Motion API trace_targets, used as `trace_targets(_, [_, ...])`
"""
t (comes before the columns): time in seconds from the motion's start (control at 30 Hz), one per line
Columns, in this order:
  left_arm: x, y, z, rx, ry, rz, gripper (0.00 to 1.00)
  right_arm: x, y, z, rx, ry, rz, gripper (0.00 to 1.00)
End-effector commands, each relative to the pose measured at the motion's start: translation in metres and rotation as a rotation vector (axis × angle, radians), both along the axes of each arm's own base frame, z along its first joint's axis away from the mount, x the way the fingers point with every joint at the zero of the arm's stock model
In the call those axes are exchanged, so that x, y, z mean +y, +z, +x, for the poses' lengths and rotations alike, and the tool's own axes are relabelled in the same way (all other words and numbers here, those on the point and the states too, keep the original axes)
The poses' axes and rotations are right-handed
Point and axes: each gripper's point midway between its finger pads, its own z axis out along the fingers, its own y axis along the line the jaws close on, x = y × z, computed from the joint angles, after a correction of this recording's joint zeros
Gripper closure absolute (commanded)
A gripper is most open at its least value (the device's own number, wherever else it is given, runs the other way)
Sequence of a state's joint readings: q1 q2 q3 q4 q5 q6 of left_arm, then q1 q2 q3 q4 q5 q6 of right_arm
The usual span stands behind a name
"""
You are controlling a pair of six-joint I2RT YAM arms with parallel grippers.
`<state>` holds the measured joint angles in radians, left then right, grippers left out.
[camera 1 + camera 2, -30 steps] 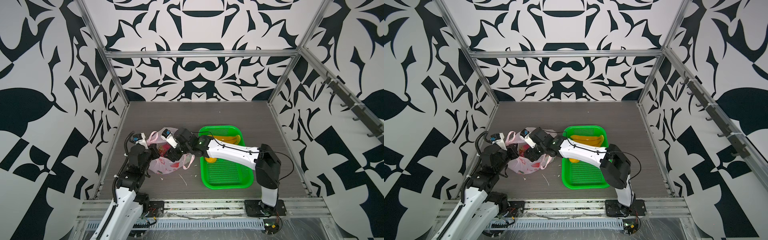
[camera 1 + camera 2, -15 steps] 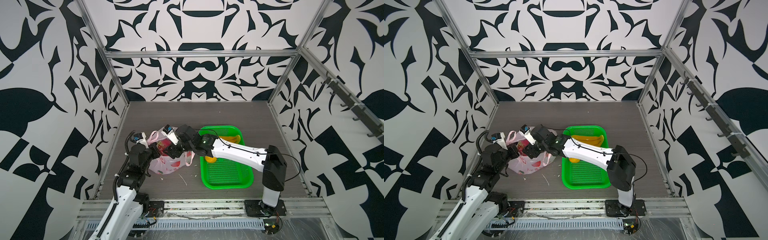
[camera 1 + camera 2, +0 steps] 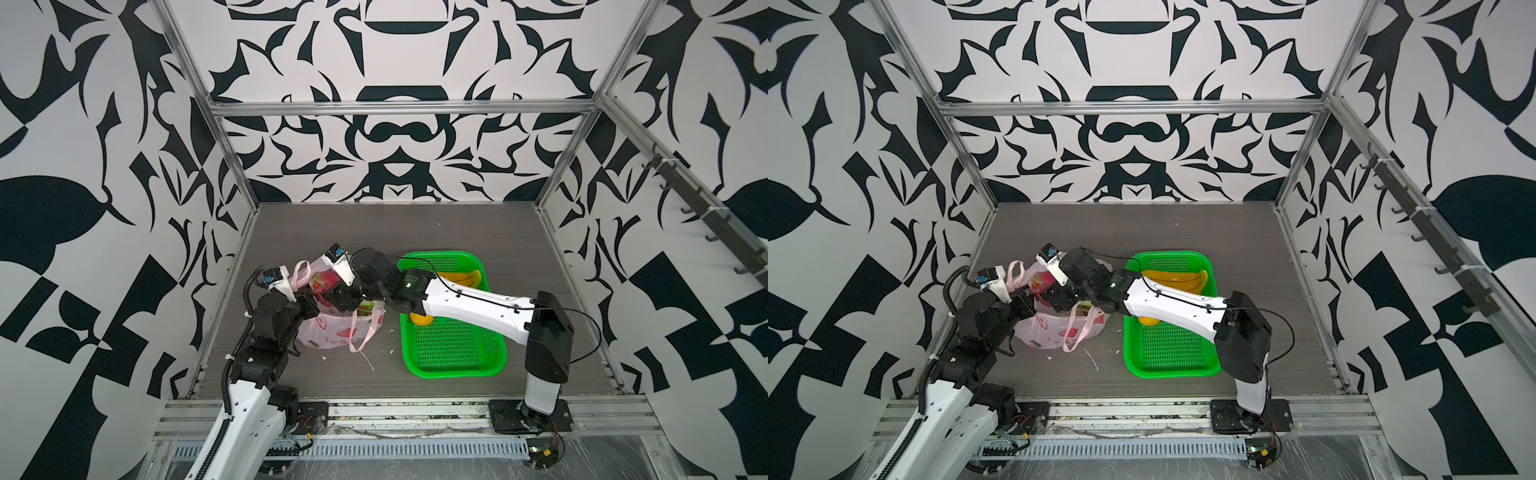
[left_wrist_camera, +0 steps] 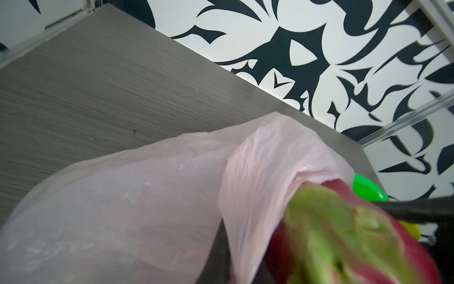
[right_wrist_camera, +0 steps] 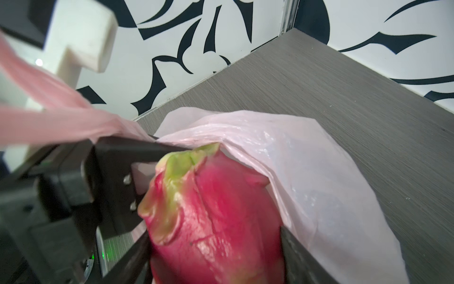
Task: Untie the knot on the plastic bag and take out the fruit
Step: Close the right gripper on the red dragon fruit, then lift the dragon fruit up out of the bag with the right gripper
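The pale pink plastic bag point(image 3: 332, 332) point(image 3: 1050, 328) lies open at the table's left. Its handle loops point(image 3: 365, 332) hang loose, and no knot shows. My right gripper point(image 3: 332, 291) point(image 5: 215, 231) is shut on a magenta dragon fruit point(image 5: 216, 216) point(image 3: 322, 284) point(image 4: 344, 246) at the bag's mouth, one finger on each side of it. My left gripper point(image 3: 309, 297) point(image 4: 231, 270) pinches the bag's near rim, with the film drawn between its dark fingers. Something green-tipped point(image 3: 365, 307) shows deeper in the bag. Bananas point(image 3: 461, 277) and an orange citrus point(image 3: 420, 319) lie in the basket.
The green perforated basket point(image 3: 453, 353) point(image 3: 1167, 372) stands just right of the bag, under my right forearm. Small white scraps point(image 3: 368, 361) lie on the grey table in front of the bag. The left wall frame runs close behind my left arm.
My right gripper has drawn the dragon fruit slightly up and back-left out of the bag's mouth, and its elbow has shifted right. The left arm has barely moved.
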<state>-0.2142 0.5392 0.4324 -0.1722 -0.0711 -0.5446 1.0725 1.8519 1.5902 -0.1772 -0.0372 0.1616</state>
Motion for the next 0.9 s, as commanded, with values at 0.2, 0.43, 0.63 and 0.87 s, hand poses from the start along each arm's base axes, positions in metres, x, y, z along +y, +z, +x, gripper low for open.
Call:
trace_targets(0.2, [0.000,-0.002,-0.005,0.013,-0.002,-0.017,0.79,0.012,0.060,0.019,-0.066,-0.043,0.156,0.49])
trace_targets(0.43, [-0.003,-0.011,-0.002,0.026,-0.014,-0.016,0.94,0.016,0.076,0.017,-0.046,-0.018,0.211,0.49])
trace_targets(0.63, [-0.007,-0.015,0.001,0.024,-0.029,-0.028,1.00,0.020,0.091,0.014,-0.009,0.006,0.284,0.50])
trace_targets(0.87, [-0.009,-0.014,0.003,0.014,-0.036,-0.033,1.00,0.023,0.107,0.016,-0.015,0.008,0.334,0.50])
